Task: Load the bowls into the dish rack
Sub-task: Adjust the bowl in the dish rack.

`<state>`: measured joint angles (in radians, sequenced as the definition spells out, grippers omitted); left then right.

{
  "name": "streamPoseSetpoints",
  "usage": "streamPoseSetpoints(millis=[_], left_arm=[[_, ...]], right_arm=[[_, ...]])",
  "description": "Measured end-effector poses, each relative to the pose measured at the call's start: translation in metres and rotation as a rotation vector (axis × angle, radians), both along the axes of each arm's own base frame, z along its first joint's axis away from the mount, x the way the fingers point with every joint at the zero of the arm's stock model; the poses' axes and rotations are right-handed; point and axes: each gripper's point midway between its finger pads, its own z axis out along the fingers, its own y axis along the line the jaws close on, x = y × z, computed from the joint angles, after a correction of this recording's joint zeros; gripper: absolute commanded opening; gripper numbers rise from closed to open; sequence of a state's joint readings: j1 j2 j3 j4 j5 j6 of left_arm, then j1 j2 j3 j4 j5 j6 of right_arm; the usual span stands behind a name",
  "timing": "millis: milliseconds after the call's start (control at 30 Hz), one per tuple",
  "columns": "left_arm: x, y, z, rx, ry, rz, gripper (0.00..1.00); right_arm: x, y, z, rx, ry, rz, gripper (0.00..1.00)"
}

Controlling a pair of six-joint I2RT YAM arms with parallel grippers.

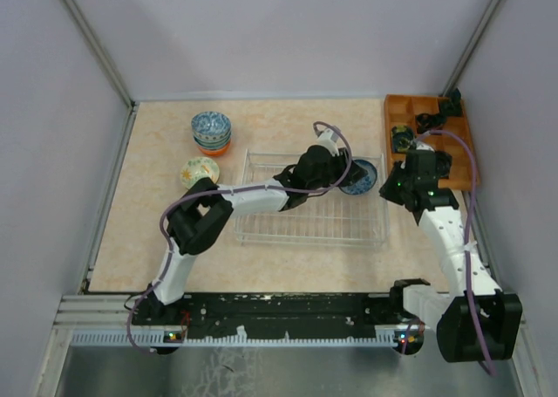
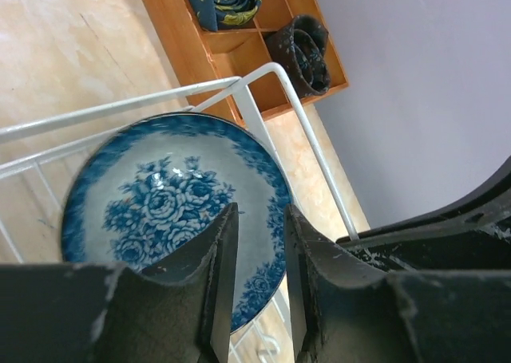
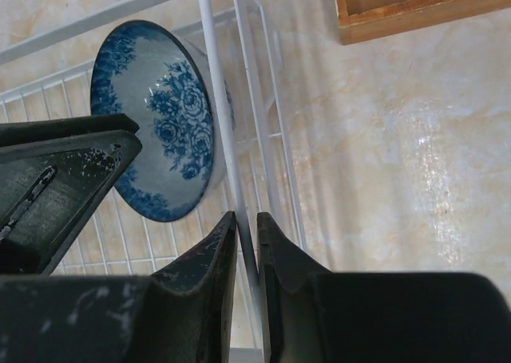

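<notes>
A white bowl with blue roses (image 1: 362,177) (image 2: 160,203) (image 3: 160,124) stands on edge inside the dish rack (image 1: 261,231), leaning against its right end wall. My left gripper (image 1: 346,172) (image 2: 261,211) is open, its fingers in front of the bowl's face. My right gripper (image 1: 391,188) (image 3: 246,218) is shut on the rack's right rim wire (image 3: 215,84). A stack of blue-patterned bowls (image 1: 212,128) with an orange one at the bottom stands behind the rack's left end. A green-patterned bowl (image 1: 200,170) sits in front of the stack.
An orange wooden compartment tray (image 1: 388,118) (image 2: 192,52) (image 3: 399,16) holding black items (image 1: 440,113) (image 2: 303,52) lies at the back right, close behind my right gripper. Grey walls close off three sides.
</notes>
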<state>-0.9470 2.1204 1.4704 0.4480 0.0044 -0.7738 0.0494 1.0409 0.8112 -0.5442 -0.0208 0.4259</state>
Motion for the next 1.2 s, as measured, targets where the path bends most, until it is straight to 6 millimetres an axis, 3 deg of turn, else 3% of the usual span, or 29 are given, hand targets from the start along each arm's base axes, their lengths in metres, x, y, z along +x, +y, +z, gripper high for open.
streamPoseSetpoints(millis=[133,367,500,900,1100,1200], left_arm=[[0.003,-0.006,-0.006,0.005,0.008,-0.005,0.35],[-0.002,0.0,-0.024,0.125,-0.009,-0.022,0.44],[-0.009,0.007,-0.028,0.215,-0.05,-0.049,0.48],[-0.028,0.008,0.001,0.356,-0.264,-0.203,0.53],[-0.028,-0.005,0.025,0.362,-0.369,-0.28,0.53],[-0.026,-0.016,0.024,0.371,-0.401,-0.321,0.53]], right_arm=[[0.0,0.001,-0.002,0.005,0.002,0.0,0.19],[-0.001,0.005,-0.001,0.026,0.003,0.01,0.37],[-0.006,0.008,0.006,0.047,-0.011,0.018,0.43],[-0.02,0.005,0.048,0.06,-0.098,0.011,0.48],[-0.024,0.003,0.069,0.063,-0.142,0.007,0.48],[-0.026,0.003,0.072,0.064,-0.144,0.008,0.49]])
